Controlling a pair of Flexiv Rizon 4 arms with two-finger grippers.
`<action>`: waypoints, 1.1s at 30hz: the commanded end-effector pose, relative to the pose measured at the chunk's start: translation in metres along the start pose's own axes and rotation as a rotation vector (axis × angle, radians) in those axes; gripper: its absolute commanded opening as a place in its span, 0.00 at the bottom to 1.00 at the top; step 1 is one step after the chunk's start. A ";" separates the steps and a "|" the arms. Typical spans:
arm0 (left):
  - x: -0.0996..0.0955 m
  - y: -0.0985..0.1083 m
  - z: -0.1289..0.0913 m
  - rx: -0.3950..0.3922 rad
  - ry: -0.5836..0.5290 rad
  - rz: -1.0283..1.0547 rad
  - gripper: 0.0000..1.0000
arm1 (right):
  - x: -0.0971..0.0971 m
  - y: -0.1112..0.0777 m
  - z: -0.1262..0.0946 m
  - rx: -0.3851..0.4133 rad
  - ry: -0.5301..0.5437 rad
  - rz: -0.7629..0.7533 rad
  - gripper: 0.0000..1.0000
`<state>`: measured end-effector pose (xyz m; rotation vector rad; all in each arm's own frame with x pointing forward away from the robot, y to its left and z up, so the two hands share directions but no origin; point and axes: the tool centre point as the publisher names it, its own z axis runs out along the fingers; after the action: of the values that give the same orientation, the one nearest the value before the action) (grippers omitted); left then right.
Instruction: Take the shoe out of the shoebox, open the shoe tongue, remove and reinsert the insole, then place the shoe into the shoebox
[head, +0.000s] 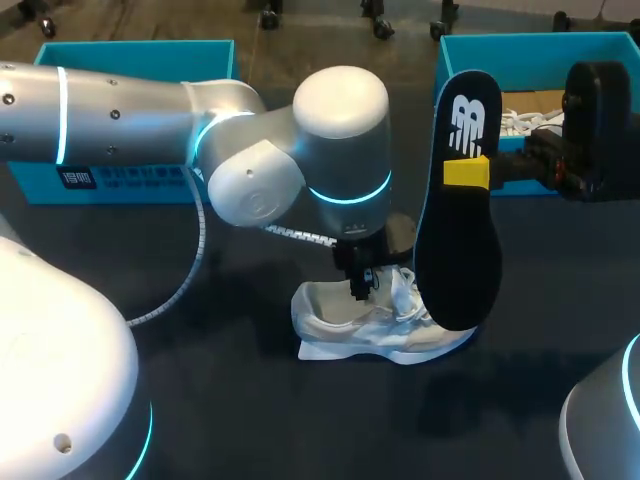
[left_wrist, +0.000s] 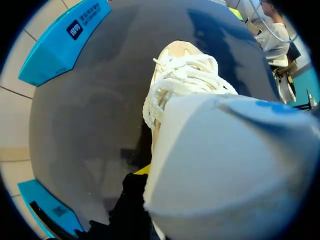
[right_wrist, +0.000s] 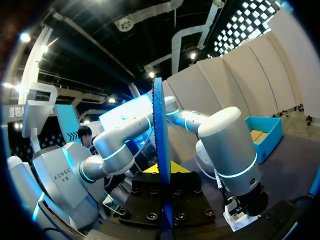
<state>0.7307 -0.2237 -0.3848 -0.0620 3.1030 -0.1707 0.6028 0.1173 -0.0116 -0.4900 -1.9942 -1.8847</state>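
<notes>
Insole (right_wrist: 158, 150), seen edge-on in the right wrist view, stands between the two yellow tips of the right jaws, which are clenched on it from both sides. From the head view the insole (head: 458, 250) is black, held upright in the air. Its narrower, logo-bearing end is up and its broad end hangs down just beside the toe of the shoe (head: 385, 325). The right arm (head: 590, 130) comes in from the right at the height of the insole's upper part.

The left jaws reach straight down into the shoe's opening, near the laces (left_wrist: 182, 80). They are clenched on the shoe, and a pale part of the shoe fills the left wrist view close to the camera. The left arm (head: 340, 130) comes in from the left and bends down over the shoe.

The shoe is a white sneaker resting on the dark desk (head: 250, 400) near its middle, heel to the left and toe to the right, outside both boxes. A teal shoebox (head: 120, 180) sits at the far left. A second teal box (head: 530, 38) sits at the far right, behind the insole, with tan paper and something white inside.
</notes>
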 end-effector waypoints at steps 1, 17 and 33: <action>-0.006 0.008 -0.010 0.029 0.010 0.067 0.00 | -0.002 0.000 0.002 0.001 0.002 0.000 0.00; -0.044 0.022 -0.072 0.109 0.182 0.915 0.00 | -0.002 0.000 0.002 0.001 0.002 0.000 0.00; -0.045 0.020 -0.072 0.094 0.204 1.051 0.00 | -0.002 0.000 0.002 0.001 0.002 0.000 0.00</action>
<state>0.7694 -0.1903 -0.3147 1.4662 2.8659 -0.2997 0.6028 0.1172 -0.0116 -0.4900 -1.9942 -1.8847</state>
